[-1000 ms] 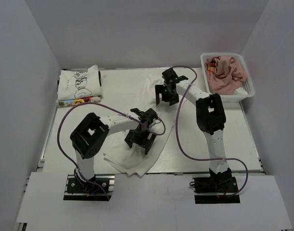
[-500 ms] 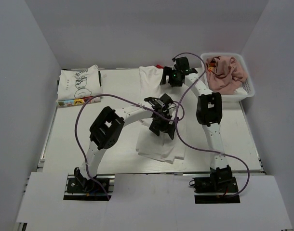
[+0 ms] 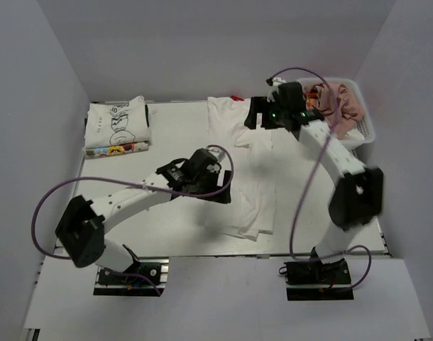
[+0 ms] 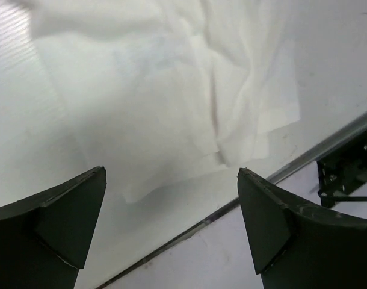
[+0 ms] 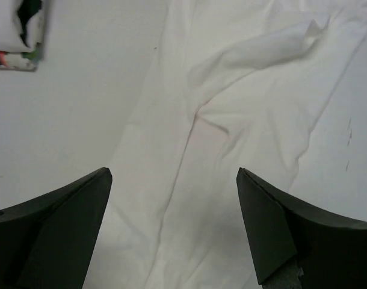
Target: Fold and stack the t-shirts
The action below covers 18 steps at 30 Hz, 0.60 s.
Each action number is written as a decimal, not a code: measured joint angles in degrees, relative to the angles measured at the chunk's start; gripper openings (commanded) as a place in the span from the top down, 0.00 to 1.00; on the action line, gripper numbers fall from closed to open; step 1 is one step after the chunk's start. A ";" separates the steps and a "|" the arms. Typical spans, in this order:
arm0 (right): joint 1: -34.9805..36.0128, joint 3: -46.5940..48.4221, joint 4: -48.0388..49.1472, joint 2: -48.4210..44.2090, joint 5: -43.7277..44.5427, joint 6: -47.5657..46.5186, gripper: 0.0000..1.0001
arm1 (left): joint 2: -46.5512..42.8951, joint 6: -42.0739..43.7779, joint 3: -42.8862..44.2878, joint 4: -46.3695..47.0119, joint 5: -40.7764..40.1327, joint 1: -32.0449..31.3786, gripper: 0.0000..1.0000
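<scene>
A white t-shirt [image 3: 245, 177] lies stretched lengthwise in the middle of the table, wrinkled, with a bit of red at its far end. My left gripper [image 3: 218, 193] hovers open over its left side, and the left wrist view shows the shirt's near hem [image 4: 171, 108] beyond the empty left gripper [image 4: 171, 171]. Above the shirt's far part my right gripper [image 3: 253, 119] is open too; nothing sits in the right gripper [image 5: 172, 171] over the cloth [image 5: 231, 120]. A folded white t-shirt with a black cartoon drawing [image 3: 117, 126] rests at the far left. A dusty-pink t-shirt [image 3: 337, 103] fills the basket.
The white lattice basket [image 3: 364, 135] stands at the far right corner. White walls close in the table on three sides. The table's front edge [image 4: 274, 177] runs just below the shirt's hem. A corner of the folded stack [image 5: 15, 36] shows in the right wrist view.
The white shirt went from lying slantwise, its near end at the front left, to lying stretched out in the middle. The left gripper has risen; the right gripper has moved slightly right.
</scene>
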 measured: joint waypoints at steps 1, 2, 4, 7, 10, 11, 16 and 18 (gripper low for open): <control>0.92 -7.02 2.08 -7.91 0.83 0.66 0.10 | -2.47 -1.38 -2.49 0.22 -1.81 0.09 0.00; 1.73 -13.40 3.80 -15.37 1.77 2.05 0.10 | -4.11 -2.97 -4.94 0.33 -3.63 0.39 0.00; 2.32 -23.37 4.94 -26.27 2.97 4.72 0.10 | -5.03 -5.51 -8.98 0.22 -6.25 1.01 0.00; 2.27 -39.71 6.34 -39.39 3.50 10.08 0.10 | -5.03 -9.27 -15.89 0.17 -8.74 2.71 0.00; 2.58 -52.59 4.13 -44.28 1.38 14.58 0.10 | -5.14 -11.26 -21.09 1.86 -8.13 3.98 0.00; 2.93 -56.08 3.08 -45.13 0.28 15.89 0.10 | -5.14 -11.69 -22.14 2.73 -7.43 4.15 0.00; 4.52 -64.78 -2.82 -50.36 -2.16 20.20 0.10 | -5.20 -12.57 -23.85 9.99 -2.91 4.24 0.23; 4.68 -65.96 -2.73 -51.28 -2.82 21.40 0.10 | -5.18 -12.85 -25.18 13.00 -0.70 4.00 0.26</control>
